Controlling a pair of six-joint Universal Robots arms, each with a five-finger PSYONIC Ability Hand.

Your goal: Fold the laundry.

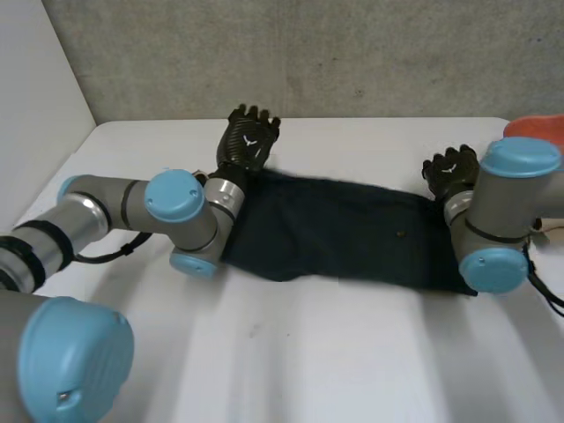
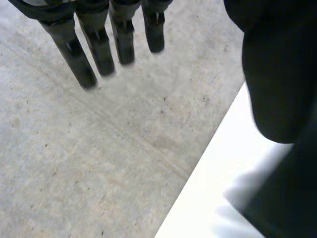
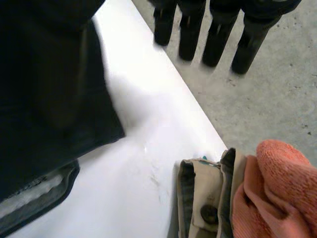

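A dark navy garment (image 1: 335, 233) lies folded into a long strip across the white table (image 1: 308, 352). My left hand (image 1: 248, 139) is raised just past the strip's far left corner. In its own wrist view its fingers (image 2: 99, 47) are straight and hold nothing. My right hand (image 1: 449, 169) is at the strip's far right end. Its fingers (image 3: 218, 34) also point straight out, empty, short of the table's back edge. The dark cloth (image 3: 49, 99) lies under and beside that palm, apart from the fingers.
An orange towel (image 3: 277, 188) and a beige buttoned garment (image 3: 203, 193) are piled at the table's far right corner, close to my right hand. The same orange towel (image 1: 538, 128) sits behind the right arm. A grey wall (image 1: 352, 53) stands behind the table.
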